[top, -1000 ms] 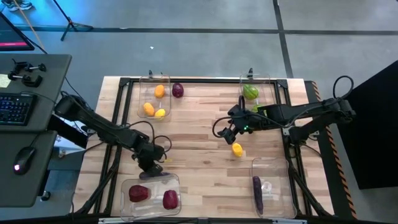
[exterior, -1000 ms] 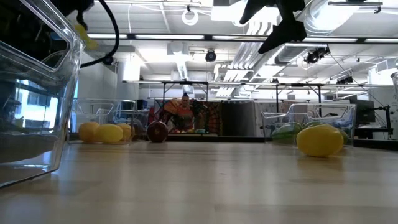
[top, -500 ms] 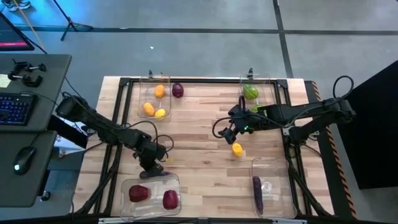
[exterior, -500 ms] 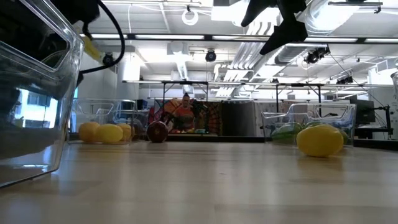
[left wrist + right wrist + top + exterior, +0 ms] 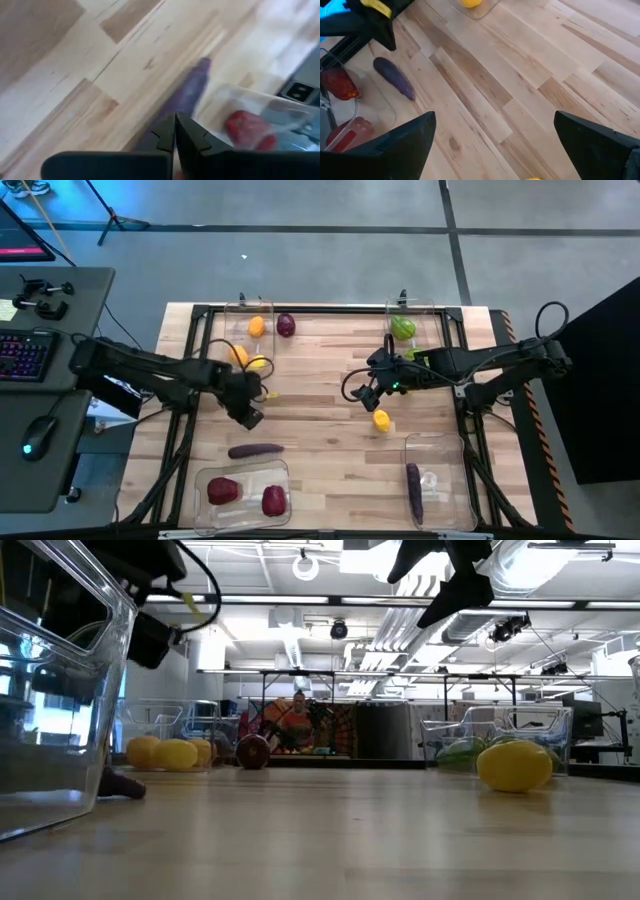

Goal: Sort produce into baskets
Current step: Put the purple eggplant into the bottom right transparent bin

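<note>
Left gripper (image 5: 250,416) hangs above the desk (image 5: 320,440) with its fingers (image 5: 165,137) pressed together, holding nothing; the long purple piece (image 5: 255,450) lies on the wood below it, just outside the near-left basket (image 5: 242,472) that holds two dark red lumps (image 5: 222,491). Right gripper (image 5: 366,396) hovers mid-desk, spread wide and empty, with a yellow piece (image 5: 381,419) lying on the wood just beside it. Another purple piece (image 5: 413,488) rests in the near-right basket (image 5: 437,442)
</note>
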